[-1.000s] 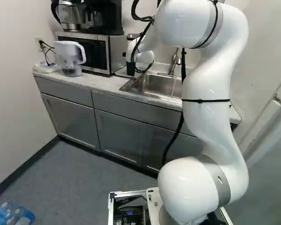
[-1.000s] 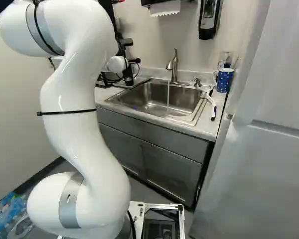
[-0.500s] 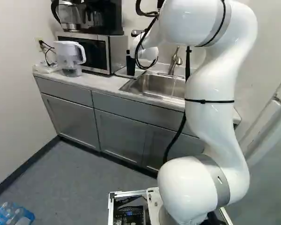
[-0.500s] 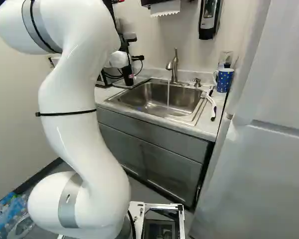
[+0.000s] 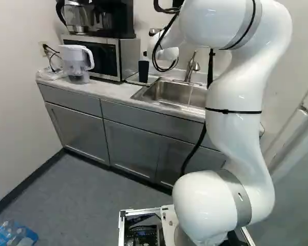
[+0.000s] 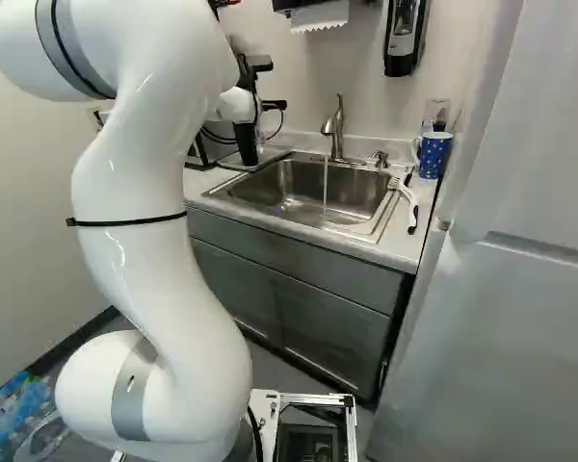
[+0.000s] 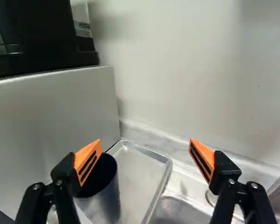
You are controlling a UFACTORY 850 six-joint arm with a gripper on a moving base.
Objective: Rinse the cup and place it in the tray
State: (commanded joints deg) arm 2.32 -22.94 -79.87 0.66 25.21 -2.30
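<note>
On the surface (image 5: 110,93) left of the sink (image 6: 270,190), the dark cup (image 5: 143,71) stands upright in the metal tray (image 7: 140,163), the microwave (image 5: 124,54) close on its left, the wall (image 7: 177,60) behind. The gripper (image 6: 260,102) has its jaws spread wide, gripping nothing, the left one beside the cup. Compared with the earlier frame, the arm (image 5: 233,133) has swung right; the cup hasn't budged. I count one dark cup, one tray, one spotted mug (image 6: 435,156) at far right, one faucet (image 6: 337,130), its water (image 6: 326,183) running.
</note>
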